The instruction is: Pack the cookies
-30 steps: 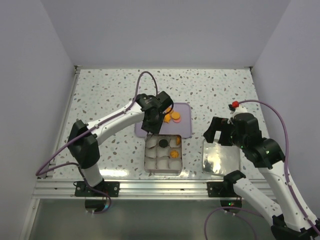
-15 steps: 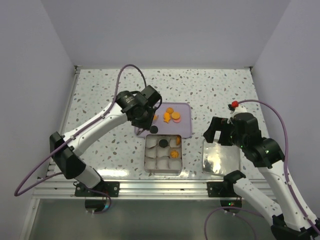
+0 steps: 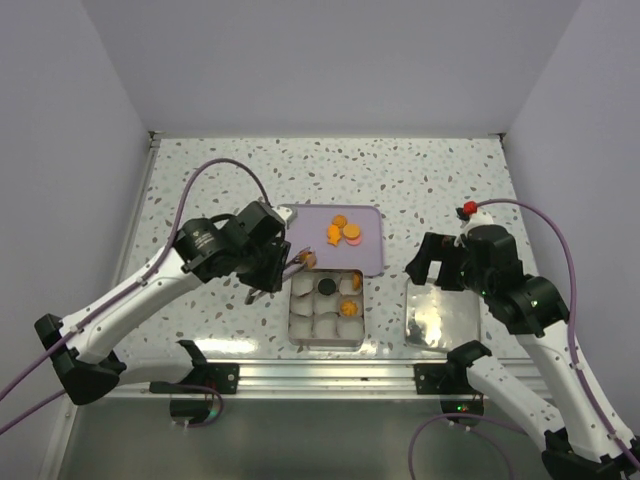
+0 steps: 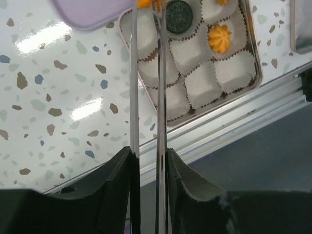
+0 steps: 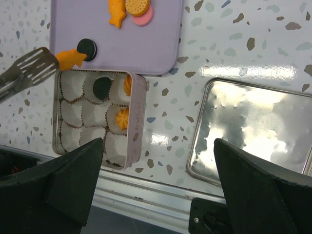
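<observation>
A: Orange is pinched at the tips of the tongs [image 3: 295, 266]. From above you see your left gripper [image 3: 272, 276] clamped on them. The orange cookie [image 3: 311, 259] is held over the near edge of the lilac tray [image 3: 366, 256], right by the far left corner of the tin [image 3: 327, 345]. Four loose cookies [image 3: 352, 235] lie grouped farther back on the tray.

B: Your left wrist camera tells you less about that. The two blades run close together up out of frame, with only a sliver of orange at the top. It does show you the paper cups [image 4: 202, 85] clearly. One holds a black cookie [image 4: 179, 14] and one an orange swirl [image 4: 219, 38].

A: The right wrist view gives you what the top view hides: a second black cookie [image 5: 87, 48] on the tray, just beside the held one. Your right gripper [image 5: 157, 142] has its fingers wide apart and grips nothing. It hangs over the strip between the tin and the metal lid [image 5: 248, 129].

B: Around it all you have a speckled terrazzo table [image 3: 420, 180] with patches of glare. An aluminium rail [image 3: 330, 372] runs along its near edge, and plain pale walls [image 3: 330, 60] stand on three sides.
</observation>
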Available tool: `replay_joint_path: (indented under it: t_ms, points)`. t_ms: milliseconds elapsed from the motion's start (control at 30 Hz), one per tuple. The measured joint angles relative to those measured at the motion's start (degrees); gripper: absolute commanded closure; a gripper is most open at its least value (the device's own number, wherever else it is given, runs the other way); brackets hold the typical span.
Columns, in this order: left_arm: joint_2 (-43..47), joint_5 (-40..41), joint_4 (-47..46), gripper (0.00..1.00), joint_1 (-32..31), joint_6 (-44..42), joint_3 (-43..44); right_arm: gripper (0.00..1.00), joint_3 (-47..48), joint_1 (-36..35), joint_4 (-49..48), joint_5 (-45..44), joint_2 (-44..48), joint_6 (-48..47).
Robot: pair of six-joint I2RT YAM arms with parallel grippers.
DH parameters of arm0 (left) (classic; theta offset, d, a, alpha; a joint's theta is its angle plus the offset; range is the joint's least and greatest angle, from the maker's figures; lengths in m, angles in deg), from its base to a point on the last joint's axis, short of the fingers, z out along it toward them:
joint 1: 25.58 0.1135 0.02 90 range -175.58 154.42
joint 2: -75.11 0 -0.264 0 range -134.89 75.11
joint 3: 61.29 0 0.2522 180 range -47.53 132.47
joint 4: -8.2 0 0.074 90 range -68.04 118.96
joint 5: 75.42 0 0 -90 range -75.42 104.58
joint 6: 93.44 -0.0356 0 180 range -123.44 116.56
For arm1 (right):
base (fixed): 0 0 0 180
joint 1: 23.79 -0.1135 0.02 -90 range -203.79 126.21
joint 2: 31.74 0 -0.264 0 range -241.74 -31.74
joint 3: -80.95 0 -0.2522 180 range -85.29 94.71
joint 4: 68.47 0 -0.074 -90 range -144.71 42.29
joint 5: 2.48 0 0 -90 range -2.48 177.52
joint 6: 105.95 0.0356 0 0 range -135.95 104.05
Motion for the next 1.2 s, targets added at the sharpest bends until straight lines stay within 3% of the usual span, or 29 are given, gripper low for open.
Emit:
replay_joint_path:
  t_ms: [333,600,867,1200]
  points:
    - [1.99,-3.13,-0.92,0.72,-5.14,0.26,-4.17,0.01,-0.98,0.00,-0.02,0.17,0.61,0.79]
    - [1.38,0.04,-0.83,0.53,-5.25,1.77,-3.23,0.01,-1.01,0.00,0.22,0.13,1.86,0.85]
    - [-7.43,2.43,-2.64,0.50,-5.25,2.14,0.74,0.01,-1.01,0.00,0.22,0.09,1.84,0.83]
    - [-20.22,3.48,-3.91,0.49,-5.11,2.14,11.72,0.01,-1.01,0.00,0.22,-0.13,1.03,0.74]
